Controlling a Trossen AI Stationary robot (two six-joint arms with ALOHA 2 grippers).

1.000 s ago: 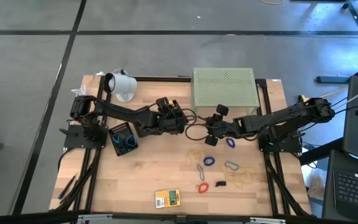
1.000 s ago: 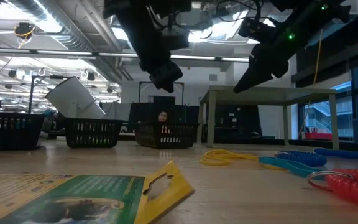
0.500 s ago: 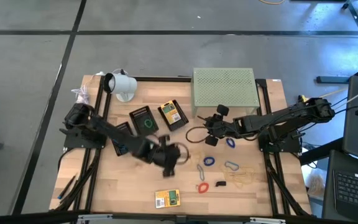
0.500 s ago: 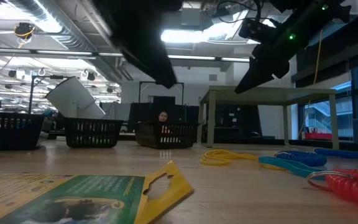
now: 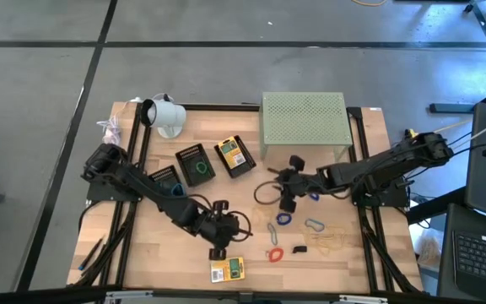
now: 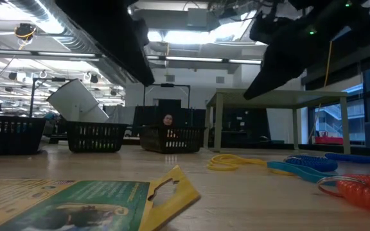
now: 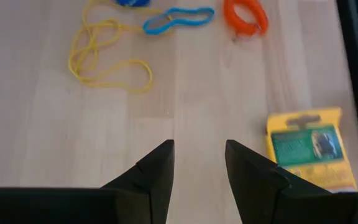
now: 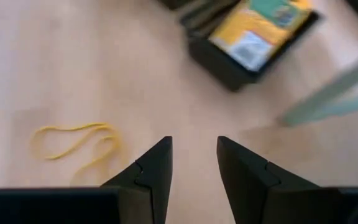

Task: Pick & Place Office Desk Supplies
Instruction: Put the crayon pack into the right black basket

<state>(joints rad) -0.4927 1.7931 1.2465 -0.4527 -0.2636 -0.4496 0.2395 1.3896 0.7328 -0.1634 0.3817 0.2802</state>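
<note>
Step in hand, as judged: approach to the next pick. The left gripper (image 5: 218, 241) hovers over the near-centre of the light wooden slatted table (image 5: 142, 253), its two dark fingers (image 7: 157, 171) parted with bare wood showing between them, holding nothing. Just near of it lies the flat yellow printed packet with a green label (image 5: 227, 269), resting on the table at the near edge; it looks the likeliest target.

A second yellow printed packet (image 5: 234, 154) already sits in a small black tray (image 5: 245, 166) toward the far side, beside a black tray holding a green rubber band (image 5: 196, 165).

The right gripper (image 5: 287, 193) hangs right of centre, fingers (image 8: 157, 171) apart and empty, above bare wood; a thin yellow rubber band (image 8: 79, 143) lies near it.

Loose items between the arms: blue rubber band (image 5: 283, 219), red coiled band (image 5: 274, 253), small black binder clip (image 5: 299, 249), tan rubber bands (image 5: 329, 241).

Next move calls for: shift the left gripper nearward over the packet, lower, and catch an edge, since the packet lies flat. Risk: fingers skidding on a thin card.
</note>
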